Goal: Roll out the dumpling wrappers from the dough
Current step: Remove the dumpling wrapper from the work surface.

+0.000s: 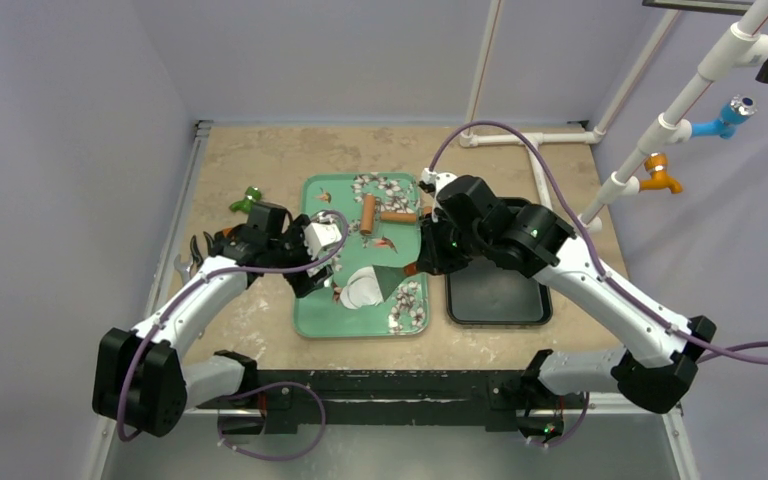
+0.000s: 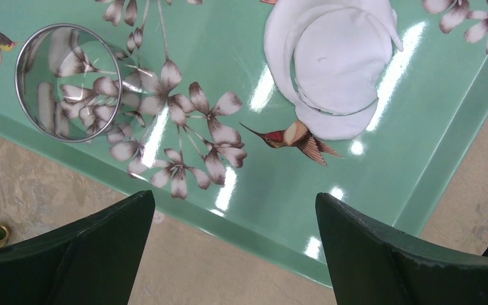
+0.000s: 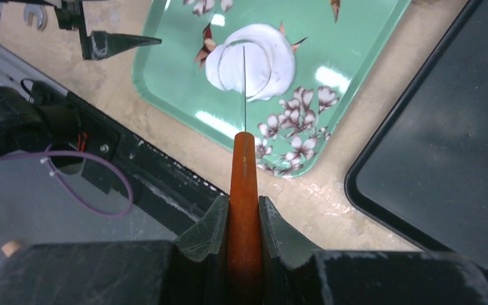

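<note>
One ring cutter point(image 2: 41, 108) lies near the wide-open left gripper point(image 2: 234, 203); right gripper point(image 3: 243, 206) clamps an orange-handled blade point(image 3: 243, 168) by dough point(image 3: 264, 60).

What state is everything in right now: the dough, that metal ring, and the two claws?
Dough: flat on the green tray, a round cut marked in it.
Ring cutter: standing on the tray, apart from the dough.
Left claw: open, holding nothing.
Right claw: shut on an orange-handled blade.

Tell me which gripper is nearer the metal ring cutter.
Left. The open left gripper hovers at the green tray's edge, close beside the ring cutter; the right gripper, shut on an orange-handled blade, is beyond the dough.
</note>
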You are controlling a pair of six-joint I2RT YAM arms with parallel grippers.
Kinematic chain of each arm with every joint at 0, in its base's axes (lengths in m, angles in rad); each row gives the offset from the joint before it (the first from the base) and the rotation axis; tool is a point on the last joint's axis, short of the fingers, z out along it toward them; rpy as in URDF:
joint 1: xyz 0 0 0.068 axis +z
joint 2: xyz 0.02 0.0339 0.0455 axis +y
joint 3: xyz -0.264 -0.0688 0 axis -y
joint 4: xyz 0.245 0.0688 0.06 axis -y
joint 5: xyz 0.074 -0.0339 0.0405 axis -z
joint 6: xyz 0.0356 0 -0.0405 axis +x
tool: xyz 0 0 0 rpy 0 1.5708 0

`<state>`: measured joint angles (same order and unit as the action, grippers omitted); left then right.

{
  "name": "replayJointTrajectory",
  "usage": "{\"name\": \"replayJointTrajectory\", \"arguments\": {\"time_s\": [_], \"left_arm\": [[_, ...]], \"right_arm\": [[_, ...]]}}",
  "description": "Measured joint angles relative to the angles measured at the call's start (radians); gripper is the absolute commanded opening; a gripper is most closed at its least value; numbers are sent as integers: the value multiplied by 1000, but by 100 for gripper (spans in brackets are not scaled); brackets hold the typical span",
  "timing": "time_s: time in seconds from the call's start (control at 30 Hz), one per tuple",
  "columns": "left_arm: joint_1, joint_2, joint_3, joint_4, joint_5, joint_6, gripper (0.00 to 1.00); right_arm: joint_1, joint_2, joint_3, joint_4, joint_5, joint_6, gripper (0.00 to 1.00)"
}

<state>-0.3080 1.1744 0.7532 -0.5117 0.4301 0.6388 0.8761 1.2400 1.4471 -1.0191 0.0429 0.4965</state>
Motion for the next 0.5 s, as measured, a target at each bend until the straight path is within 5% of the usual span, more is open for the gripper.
{"name": "replayJointTrajectory", "arguments": {"time_s": [0.5], "left_arm": [[11,130,76,-122,63,10,100]], "right_arm": [[0,228,164,-196,-139,8,0]]}}
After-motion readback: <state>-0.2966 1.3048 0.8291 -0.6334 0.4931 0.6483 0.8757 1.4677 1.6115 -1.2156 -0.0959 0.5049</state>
